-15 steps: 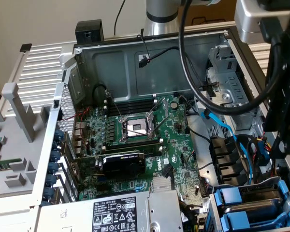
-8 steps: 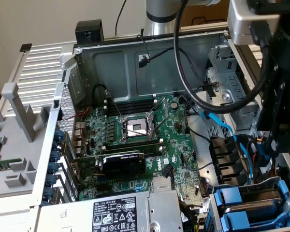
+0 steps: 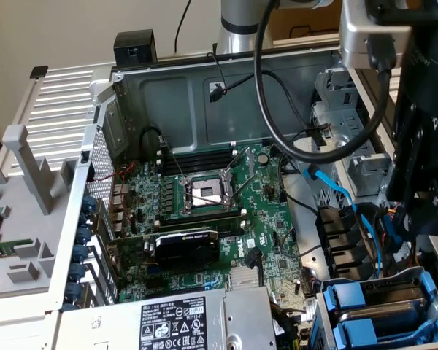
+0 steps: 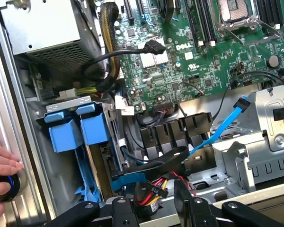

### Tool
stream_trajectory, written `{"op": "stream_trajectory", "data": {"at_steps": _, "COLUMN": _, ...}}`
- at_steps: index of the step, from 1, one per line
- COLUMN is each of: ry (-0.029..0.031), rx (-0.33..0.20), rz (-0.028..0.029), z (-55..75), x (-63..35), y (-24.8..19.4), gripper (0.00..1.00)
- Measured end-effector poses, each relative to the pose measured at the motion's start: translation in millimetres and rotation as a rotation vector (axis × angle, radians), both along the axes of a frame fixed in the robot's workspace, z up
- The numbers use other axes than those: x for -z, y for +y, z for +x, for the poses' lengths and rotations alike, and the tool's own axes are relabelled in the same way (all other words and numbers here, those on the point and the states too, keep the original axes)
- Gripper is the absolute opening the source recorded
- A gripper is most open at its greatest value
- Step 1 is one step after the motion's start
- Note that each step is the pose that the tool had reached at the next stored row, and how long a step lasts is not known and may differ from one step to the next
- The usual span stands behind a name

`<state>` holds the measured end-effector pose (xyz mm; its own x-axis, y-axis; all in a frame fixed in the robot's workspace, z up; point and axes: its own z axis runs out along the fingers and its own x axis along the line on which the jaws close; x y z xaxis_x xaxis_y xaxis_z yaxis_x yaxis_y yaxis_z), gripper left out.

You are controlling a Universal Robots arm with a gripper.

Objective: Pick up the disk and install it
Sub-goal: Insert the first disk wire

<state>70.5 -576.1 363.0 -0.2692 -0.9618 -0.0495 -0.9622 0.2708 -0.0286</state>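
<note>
The claw point(image 3: 412, 200) hangs released, fingers point(image 4: 182, 191) spread over cables point(image 4: 151, 194), at the exterior view's right of the case point(image 3: 168, 95). Two blue-framed disks point(image 3: 365, 310) sit side by side, near right.

The power supply point(image 3: 197, 321) sits beside the motherboard point(image 3: 270, 240) in the case point(image 3: 190, 102), drive carriers point(image 3: 358, 317) at the exterior view's right.

Exterior cam: high, looking steeply down into the open case point(image 3: 197, 102) at mid range. Power supply point(image 3: 175, 321) at the near edge, arm point(image 3: 423, 131) close to the lens on the exterior view's right. Wrist cam: much nearer, facing down past the gripper point(image 4: 154, 208) into the drive-bay corner. Overlap: motherboard point(image 3: 270, 219), CPU socket point(image 3: 204, 191), blue drive carriers point(image 3: 358, 306), blue cable point(image 3: 336, 193), power supply.
</note>
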Motion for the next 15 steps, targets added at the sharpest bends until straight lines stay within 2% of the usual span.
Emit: {"op": "stream_trajectory", "data": {"at_steps": 15, "ry": 0.0000, "rx": 0.113, "rz": 0.0023, "z": -5.9, "x": 3.7, "y": 0.1, "gripper": 0.45}}
